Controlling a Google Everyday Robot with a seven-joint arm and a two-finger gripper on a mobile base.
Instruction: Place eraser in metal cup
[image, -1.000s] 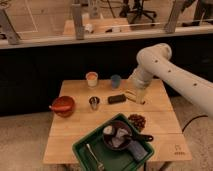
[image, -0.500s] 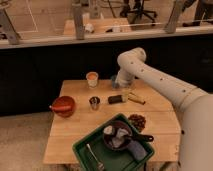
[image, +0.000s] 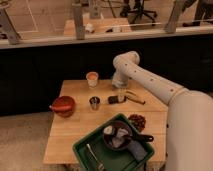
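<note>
The eraser (image: 114, 99) is a small flat black block lying on the wooden table (image: 75, 132), near its middle back. The metal cup (image: 94, 103) stands upright just left of the eraser, shiny with a dark inside. My gripper (image: 121, 95) points down at the table, right beside the eraser's right end and close above the tabletop. The white arm reaches in from the lower right and bends at the elbow (image: 125, 62) above the table's far edge. Whether the gripper touches the eraser does not show.
An orange-and-white cup (image: 92, 79) stands at the back. A red bowl (image: 63, 105) sits at the left. A yellowish elongated object (image: 134, 97) lies right of the gripper. A green tray (image: 82, 150) with dishes fills the front; a brownish item (image: 137, 121) sits by it.
The arm has swung left and the gripper has come down beside the eraser. The blue cup seen earlier is now hidden behind the arm.
</note>
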